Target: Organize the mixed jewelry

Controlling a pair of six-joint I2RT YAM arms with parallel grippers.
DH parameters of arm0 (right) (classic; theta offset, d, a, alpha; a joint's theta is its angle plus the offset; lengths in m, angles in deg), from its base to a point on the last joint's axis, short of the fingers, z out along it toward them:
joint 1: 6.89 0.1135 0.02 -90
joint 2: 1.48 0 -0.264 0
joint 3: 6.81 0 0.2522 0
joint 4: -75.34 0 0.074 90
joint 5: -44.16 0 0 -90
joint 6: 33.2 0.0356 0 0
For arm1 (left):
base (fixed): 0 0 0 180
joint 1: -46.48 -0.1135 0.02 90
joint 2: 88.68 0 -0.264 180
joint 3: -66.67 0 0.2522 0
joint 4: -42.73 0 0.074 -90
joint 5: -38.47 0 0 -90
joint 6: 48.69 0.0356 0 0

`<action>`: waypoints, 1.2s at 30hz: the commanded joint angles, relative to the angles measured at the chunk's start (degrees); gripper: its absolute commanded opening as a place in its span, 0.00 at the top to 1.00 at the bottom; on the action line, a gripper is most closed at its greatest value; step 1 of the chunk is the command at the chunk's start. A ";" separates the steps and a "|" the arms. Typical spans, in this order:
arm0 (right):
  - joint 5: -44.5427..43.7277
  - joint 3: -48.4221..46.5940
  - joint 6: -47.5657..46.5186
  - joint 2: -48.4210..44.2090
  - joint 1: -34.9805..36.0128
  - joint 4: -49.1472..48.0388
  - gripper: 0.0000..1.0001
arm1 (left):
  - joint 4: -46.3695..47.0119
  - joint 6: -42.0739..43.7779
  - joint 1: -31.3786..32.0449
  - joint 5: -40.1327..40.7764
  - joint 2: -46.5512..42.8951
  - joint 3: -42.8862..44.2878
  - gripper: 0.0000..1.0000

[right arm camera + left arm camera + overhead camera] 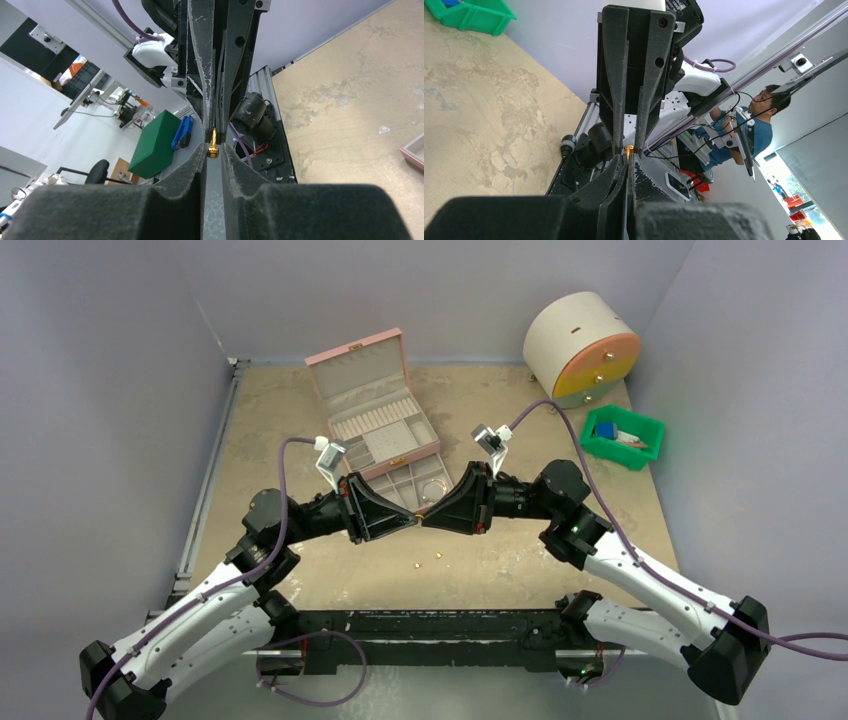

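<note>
My two grippers meet tip to tip above the table's middle, in front of the open pink jewelry box (372,420). My left gripper (412,520) (629,161) is shut on a tiny gold stud (629,149) (213,148), pinching its post. The stud's head pokes between the tips of my right gripper (428,519) (214,152), whose jaws stand narrowly apart and do not seem to touch it. A thin silvery wire bracelet (433,488) lies in a front compartment of the box. Two tiny gold beads (440,554) lie loose on the table below the grippers.
A green bin (626,436) (471,16) with blue items sits at the right. A round beige drawer unit (581,348) stands at the back right. Grey walls close in the table on three sides. The pink box's corner (413,149) shows in the right wrist view.
</note>
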 commanded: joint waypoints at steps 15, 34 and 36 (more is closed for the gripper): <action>-4.00 -1.00 -2.93 -1.23 -0.09 -0.11 1.00 | -5.56 3.98 -0.17 4.15 -0.43 2.42 0.80; -31.73 -21.34 -21.87 14.06 -0.04 32.42 1.00 | -44.82 25.71 -0.11 25.51 -0.72 20.01 0.34; -33.72 -24.44 -23.57 17.69 -0.11 34.09 1.00 | -47.38 26.86 -0.12 27.58 -1.32 21.37 0.30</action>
